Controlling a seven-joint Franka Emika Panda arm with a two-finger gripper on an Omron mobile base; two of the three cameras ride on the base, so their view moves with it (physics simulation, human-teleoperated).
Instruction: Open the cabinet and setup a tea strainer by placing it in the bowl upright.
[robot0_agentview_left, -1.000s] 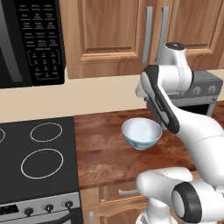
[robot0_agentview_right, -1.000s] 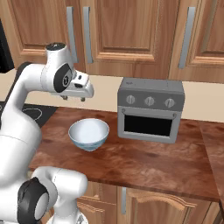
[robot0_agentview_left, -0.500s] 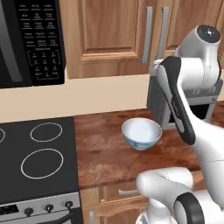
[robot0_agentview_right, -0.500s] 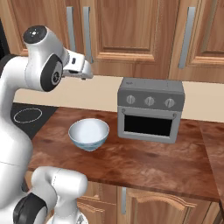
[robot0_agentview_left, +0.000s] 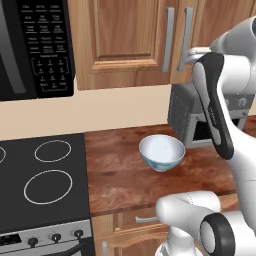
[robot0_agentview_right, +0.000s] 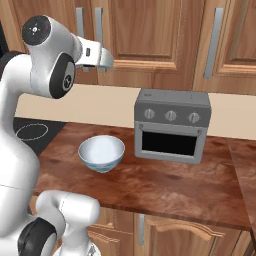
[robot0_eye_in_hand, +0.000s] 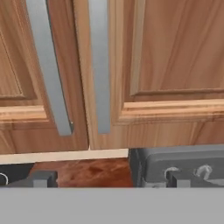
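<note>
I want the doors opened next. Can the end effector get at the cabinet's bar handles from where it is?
Probably yes: the end effector faces the closed cabinet, the two bar handles straight ahead with nothing between; the toaster oven sits lower.

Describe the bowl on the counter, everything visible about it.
The bowl is round and white, ceramic by its look, with a pale bluish inside and a faint blue-green pattern low on its outer wall above a narrow foot. It stands upright with nothing in it on the dark wooden counter, between the black stovetop and the grey toaster oven, apart from both. Nothing touches it but the counter. The gripper is raised toward the shut cabinet doors, away from it.
</note>
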